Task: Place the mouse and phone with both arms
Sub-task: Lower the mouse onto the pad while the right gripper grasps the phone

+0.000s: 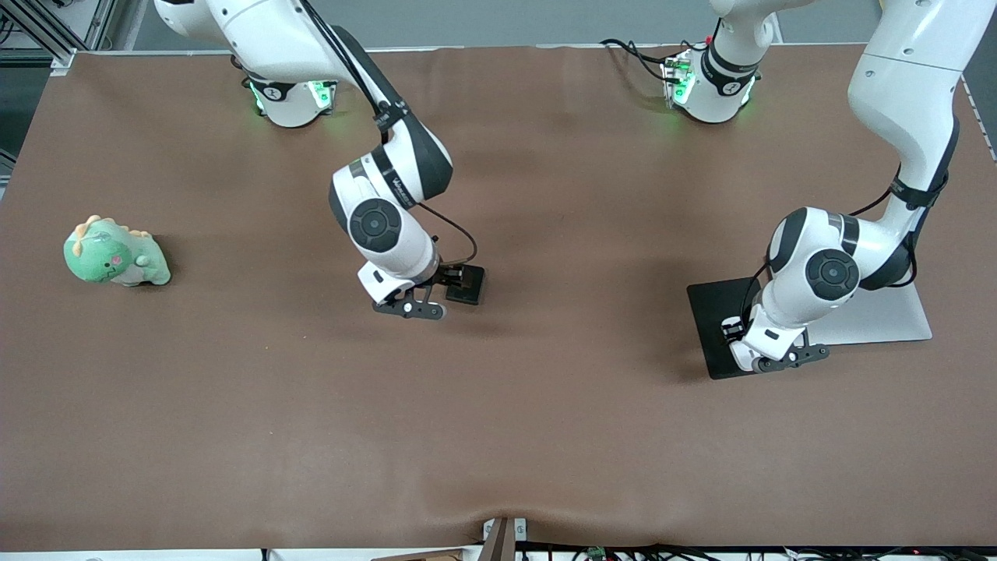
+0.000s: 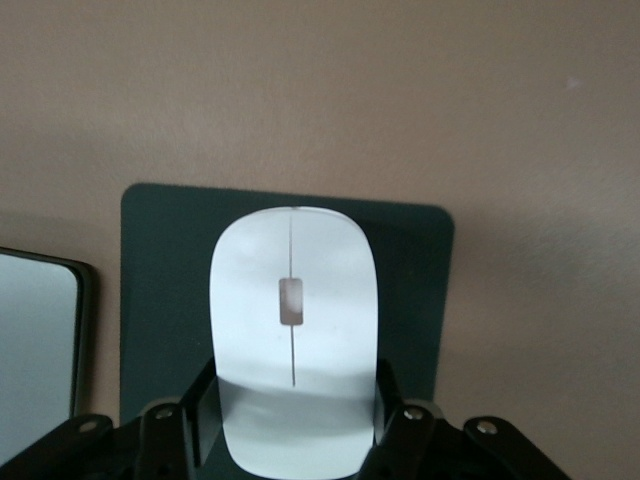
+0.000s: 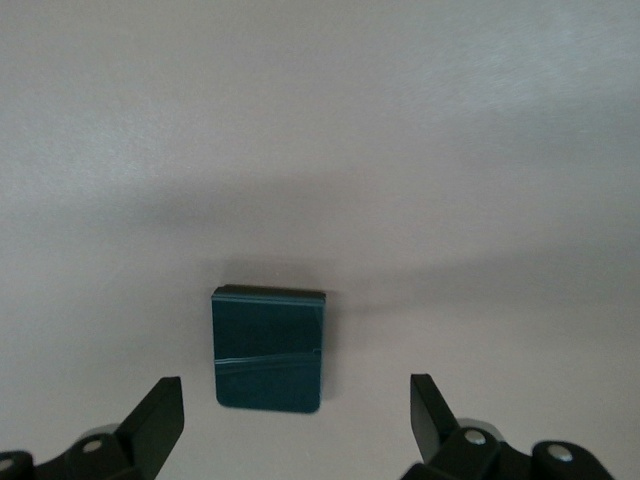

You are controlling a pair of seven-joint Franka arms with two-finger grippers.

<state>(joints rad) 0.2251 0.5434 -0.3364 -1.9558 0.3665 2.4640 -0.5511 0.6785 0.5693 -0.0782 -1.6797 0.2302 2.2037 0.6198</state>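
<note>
The white mouse (image 2: 292,330) sits between the fingers of my left gripper (image 2: 295,425), which is shut on its sides and holds it low over the black mouse pad (image 2: 160,290). In the front view that gripper (image 1: 736,333) is over the mouse pad (image 1: 707,312) at the left arm's end of the table, and the hand hides part of the mouse. The black phone (image 3: 268,350) lies flat on the table. My right gripper (image 3: 295,425) is open well above it, its fingers wide apart on either side. In the front view the phone (image 1: 470,290) lies near the table's middle, by the right gripper (image 1: 447,279).
A silver laptop (image 1: 880,315) lies closed beside the mouse pad, toward the left arm's end; its edge shows in the left wrist view (image 2: 35,340). A green dinosaur plush (image 1: 117,253) sits at the right arm's end of the brown table (image 1: 498,436).
</note>
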